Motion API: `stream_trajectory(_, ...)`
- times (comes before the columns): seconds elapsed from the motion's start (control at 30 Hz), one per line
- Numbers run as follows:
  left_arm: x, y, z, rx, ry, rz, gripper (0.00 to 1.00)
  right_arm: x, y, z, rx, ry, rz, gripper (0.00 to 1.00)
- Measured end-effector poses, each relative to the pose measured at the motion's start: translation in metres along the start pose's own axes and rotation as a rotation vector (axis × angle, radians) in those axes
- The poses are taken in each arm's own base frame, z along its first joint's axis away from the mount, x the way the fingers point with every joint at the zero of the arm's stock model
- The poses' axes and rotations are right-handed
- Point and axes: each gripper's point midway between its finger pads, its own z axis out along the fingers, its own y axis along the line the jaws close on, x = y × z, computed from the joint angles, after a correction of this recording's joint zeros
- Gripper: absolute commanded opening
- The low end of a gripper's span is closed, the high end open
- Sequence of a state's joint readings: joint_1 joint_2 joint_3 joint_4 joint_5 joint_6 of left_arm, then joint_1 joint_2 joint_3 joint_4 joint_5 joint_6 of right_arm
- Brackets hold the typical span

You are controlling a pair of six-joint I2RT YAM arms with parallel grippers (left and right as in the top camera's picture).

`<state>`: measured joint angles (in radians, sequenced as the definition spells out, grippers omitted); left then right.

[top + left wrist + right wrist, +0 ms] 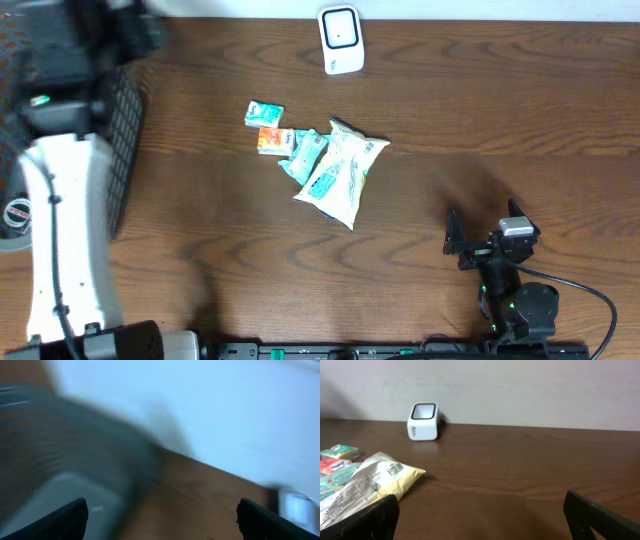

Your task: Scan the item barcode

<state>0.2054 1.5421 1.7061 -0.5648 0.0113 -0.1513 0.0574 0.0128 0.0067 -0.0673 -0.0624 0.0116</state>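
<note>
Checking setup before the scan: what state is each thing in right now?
Scanner: standing upright, untouched.
Large bag: lying flat, ungripped.
Small packets: lying flat beside the bag.
Left tool: open, empty.
Right tool: open, empty.

Dark wood-grain table [450, 120]: white barcode scanner [341, 39] at the far edge, black mesh basket [125, 130] at the left. Mid-table cluster: white-and-yellow snack bag [341, 172], teal packet [303, 152] touching it, orange packet [272, 139] and green packet [265, 113] just beside.
</note>
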Motion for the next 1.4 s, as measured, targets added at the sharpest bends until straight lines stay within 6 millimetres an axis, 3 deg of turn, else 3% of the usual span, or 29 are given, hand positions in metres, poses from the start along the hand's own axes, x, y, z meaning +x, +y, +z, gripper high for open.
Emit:
stream_trajectory(0.1, 0.003, 0.079, 0.0, -0.195, 0.023, -0.136, 0.93, 0.0, 0.0, 0.0, 0.0, 0.0, 0.0, 0.99)
stream_trajectory(0.17, 0.015, 0.134, -0.002, -0.339, 0.054, -0.242, 0.93, 0.0, 0.0, 0.0, 0.0, 0.0, 0.0, 0.99)
stream_trajectory(0.27, 0.039, 0.196, -0.004, -0.508, 0.11, -0.37, 0.93, 0.0, 0.0, 0.0, 0.0, 0.0, 0.0, 0.99)
stream_trajectory(0.37, 0.07, 0.239, 0.001, -0.622, 0.189, -0.46, 0.94, 0.0, 0.0, 0.0, 0.0, 0.0, 0.0, 0.99)
stream_trajectory(0.5, 0.115, 0.273, 0.017, -0.72, 0.31, -0.545, 0.95, 0.0, 0.0, 0.0, 0.0, 0.0, 0.0, 0.99)
stream_trajectory(0.67, 0.174, 0.305, 0.03, -0.854, 0.458, -0.64, 1.0, 0.0, 0.0, 0.0, 0.0, 0.0, 0.0, 0.99)
stream_trajectory(0.9, 0.227, 0.327, 0.041, -0.946, 0.585, -0.697, 0.99, 0.0, 0.0, 0.0, 0.0, 0.0, 0.0, 0.99)
stream_trajectory(1.4, 0.274, 0.34, 0.059, -0.993, 0.681, -0.733, 0.98, 0.0, 0.0, 0.0, 0.0, 0.0, 0.0, 0.99)
